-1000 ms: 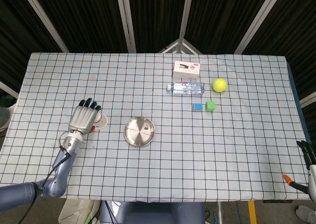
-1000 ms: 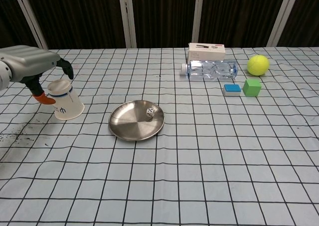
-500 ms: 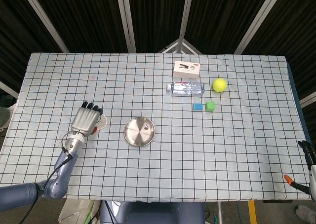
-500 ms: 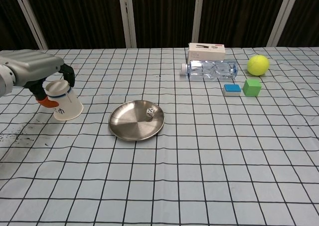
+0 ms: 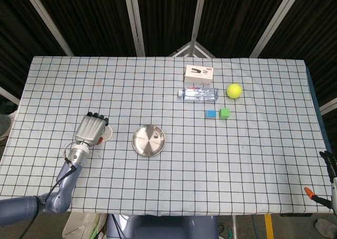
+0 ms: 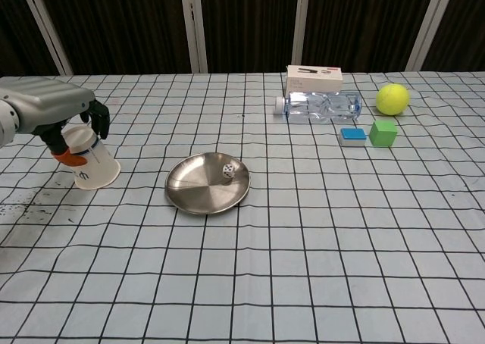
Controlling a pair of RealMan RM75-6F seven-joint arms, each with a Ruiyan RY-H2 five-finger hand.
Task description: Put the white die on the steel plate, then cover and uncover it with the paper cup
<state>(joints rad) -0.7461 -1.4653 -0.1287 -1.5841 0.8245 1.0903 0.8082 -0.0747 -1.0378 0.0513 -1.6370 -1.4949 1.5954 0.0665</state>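
On a table draped in a pale blue black-gridded cloth (image 6: 318,238) before dark slatted walls, the tilted white paper cup (image 6: 91,160) is gripped by the left hand (image 6: 53,109) beside the round steel plate (image 6: 198,189) bearing the small white die (image 6: 227,170), while the right hand is open and empty.

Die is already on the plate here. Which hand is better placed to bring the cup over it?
Left. The left hand already grips the paper cup, tilted, just left of the steel plate holding the white die. The right hand sits at the table's far right edge, away from both.
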